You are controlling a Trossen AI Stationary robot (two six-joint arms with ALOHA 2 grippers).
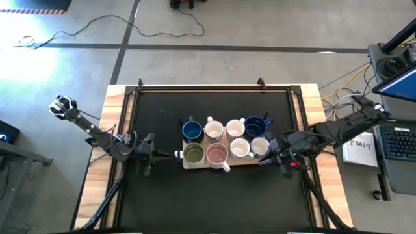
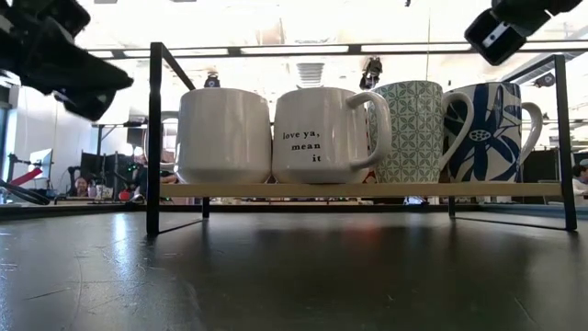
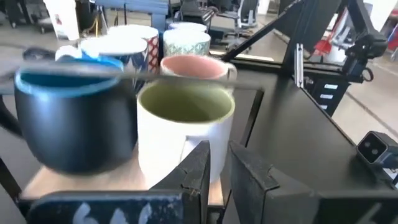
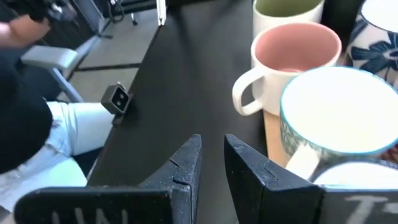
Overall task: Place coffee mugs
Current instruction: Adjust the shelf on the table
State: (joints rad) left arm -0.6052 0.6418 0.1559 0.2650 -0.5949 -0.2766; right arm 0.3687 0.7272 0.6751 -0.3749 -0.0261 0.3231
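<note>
Table [image 1: 156, 201]: black mat top, wood strips showing along the left and right edges; I see a thin black frame rail around it.
Board [image 1: 195, 166]: light wood, flat, about mid-table, slightly toward the right edge.
Mugs: I count eight on the board, two rows of four, packed close.
Far row, left to right: blue mug [image 1: 191, 130], white mug [image 1: 214, 130], second white mug [image 1: 234, 128], dark blue mug [image 1: 255, 125].
Near row, left to right: olive mug [image 1: 194, 154], pink mug [image 1: 216, 155], cream mug [image 1: 240, 149], patterned mug [image 1: 260, 146].
Pink mug handle: points toward the near edge of the table.
Low view: white mug with lettering [image 2: 317, 135] mid-board, plain white one touching it on one side, teal-patterned and blue-flowered ones on the other.
Left gripper [image 1: 170, 155]: low over the table, just beside the board's left end, level with the olive mug; holding nothing.
Left fingers [image 3: 200, 168]: nearly together, only a narrow slit, olive mug right in front.
Right gripper [image 1: 268, 158]: at the board's right end, just beside the patterned mug; holding nothing.
Right fingers [image 4: 186, 163]: slightly apart, narrow gap, over bare table beside the patterned mug.
</note>
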